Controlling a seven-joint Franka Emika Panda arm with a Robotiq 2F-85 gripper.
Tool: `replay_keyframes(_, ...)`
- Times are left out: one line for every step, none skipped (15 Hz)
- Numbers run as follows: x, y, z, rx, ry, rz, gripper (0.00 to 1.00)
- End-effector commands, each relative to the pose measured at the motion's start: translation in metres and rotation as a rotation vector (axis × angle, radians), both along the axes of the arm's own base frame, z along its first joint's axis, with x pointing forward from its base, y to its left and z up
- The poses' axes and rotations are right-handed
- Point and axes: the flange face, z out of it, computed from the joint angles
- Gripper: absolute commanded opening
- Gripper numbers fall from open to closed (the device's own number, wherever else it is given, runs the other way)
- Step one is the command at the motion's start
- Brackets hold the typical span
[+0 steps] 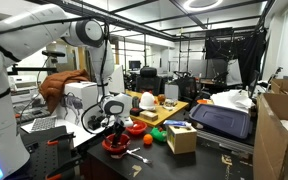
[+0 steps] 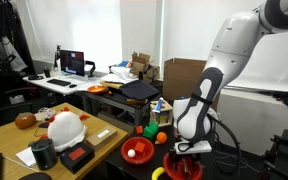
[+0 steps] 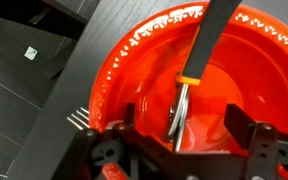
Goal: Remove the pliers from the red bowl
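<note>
The wide red bowl (image 3: 134,70) fills the wrist view and also shows in both exterior views (image 1: 114,146) (image 2: 182,167) at the edge of the black table. The pliers (image 3: 181,100) lie inside it, with a dark grey handle, an orange band and a silver metal head. My gripper (image 3: 176,140) hangs low over the bowl in both exterior views (image 1: 114,134) (image 2: 190,150). It is open, with one finger on each side of the pliers' silver head. I cannot tell whether the fingers touch the pliers.
A smaller red bowl (image 1: 136,129) (image 2: 137,150) stands close by. A fork (image 3: 76,120) lies on the table beside the wide bowl. A cardboard box (image 1: 181,138), an orange ball (image 2: 160,137), a green toy (image 1: 155,133) and a white helmet (image 2: 64,127) are nearby.
</note>
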Motion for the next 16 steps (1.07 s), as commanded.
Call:
replay_keyframes(-0.003, -0.001, -0.004, 0.017, 0.012, -0.008, 0.59)
replay_keyframes(-0.004, -0.001, -0.005, 0.017, 0.014, -0.009, 0.49)
replay_keyframes(-0.005, 0.000, -0.005, 0.017, 0.016, -0.008, 0.42)
replay_keyframes(-0.006, 0.000, -0.006, 0.017, 0.018, -0.009, 0.35)
replay_keyframes(-0.007, 0.000, -0.007, 0.016, 0.020, -0.010, 0.27)
replay_keyframes(-0.008, 0.000, -0.007, 0.012, 0.023, -0.013, 0.21)
replay_keyframes(-0.008, 0.001, -0.007, 0.012, 0.023, -0.011, 0.12)
replay_keyframes(-0.008, 0.002, -0.004, 0.010, 0.021, -0.009, 0.05)
replay_keyframes(-0.008, 0.003, -0.001, 0.009, 0.015, -0.006, 0.01)
replay_keyframes(-0.008, 0.004, 0.003, 0.000, 0.010, -0.007, 0.04)
replay_keyframes(-0.009, 0.004, 0.006, 0.000, 0.008, -0.003, 0.05)
replay_keyframes(-0.009, 0.006, 0.010, -0.007, 0.006, 0.000, 0.05)
replay_keyframes(-0.010, 0.008, 0.015, -0.006, 0.002, 0.006, 0.05)
replay_keyframes(-0.010, 0.010, 0.020, -0.009, -0.002, 0.011, 0.05)
replay_keyframes(-0.010, 0.013, 0.027, -0.009, -0.008, 0.017, 0.05)
replay_keyframes(-0.010, 0.015, 0.033, -0.003, -0.007, 0.025, 0.05)
